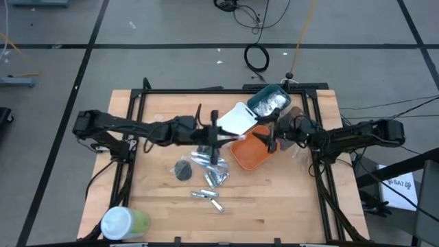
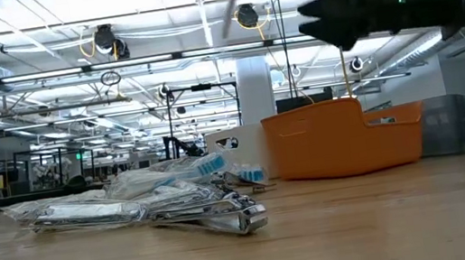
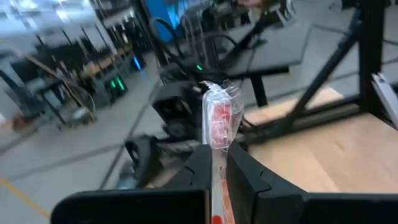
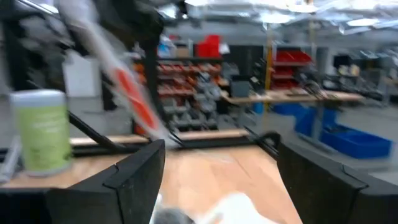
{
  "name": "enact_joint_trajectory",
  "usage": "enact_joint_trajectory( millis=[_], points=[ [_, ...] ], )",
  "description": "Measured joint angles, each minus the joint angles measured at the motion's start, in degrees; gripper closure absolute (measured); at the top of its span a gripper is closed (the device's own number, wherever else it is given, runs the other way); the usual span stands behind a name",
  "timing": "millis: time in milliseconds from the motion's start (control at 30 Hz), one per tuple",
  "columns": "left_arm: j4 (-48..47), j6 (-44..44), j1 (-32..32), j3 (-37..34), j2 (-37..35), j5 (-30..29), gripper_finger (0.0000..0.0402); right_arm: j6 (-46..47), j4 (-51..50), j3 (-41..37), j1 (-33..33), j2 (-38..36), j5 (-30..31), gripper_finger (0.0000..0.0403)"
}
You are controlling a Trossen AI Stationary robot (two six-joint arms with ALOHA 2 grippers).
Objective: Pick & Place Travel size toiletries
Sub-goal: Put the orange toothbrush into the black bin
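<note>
Left gripper (image 3: 216,163) clamped; right gripper (image 4: 214,165) spread

Toiletries pile (image 1: 206,171) lies left of the bin (image 1: 250,154).

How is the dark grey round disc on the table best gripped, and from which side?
Probably from straight above, closing across the rim of the dark grey round disc: it seems to lie flat on the table, with silver packets close beside one edge; place fingers on the free edges.
</note>
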Motion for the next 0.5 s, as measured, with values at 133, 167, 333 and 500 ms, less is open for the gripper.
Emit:
enact_joint_trajectory(
  millis=[133,167,333,500],
  points=[
    [7.9,1.3,2.9,0.0,4.3,5.3,0.0394,-0.8,2.4,2.5,3.3,3.9,0.0,0.0110],
    [9.7,1.2,3.4,-0.1,5.1,7.0,0.0396,-1.4,2.4,3.1,4.0,4.8,0.0,0.0110],
    [17.1,-1.1,5.2,0.0,8.3,10.4,0.0383,-2.7,2.4,6.6,6.0,10.0,0.1,0.0110],
    [17.1,-1.6,5.5,0.0,9.5,10.8,0.0395,-4.1,2.4,9.4,7.3,14.0,0.2,0.0116]
  ],
)
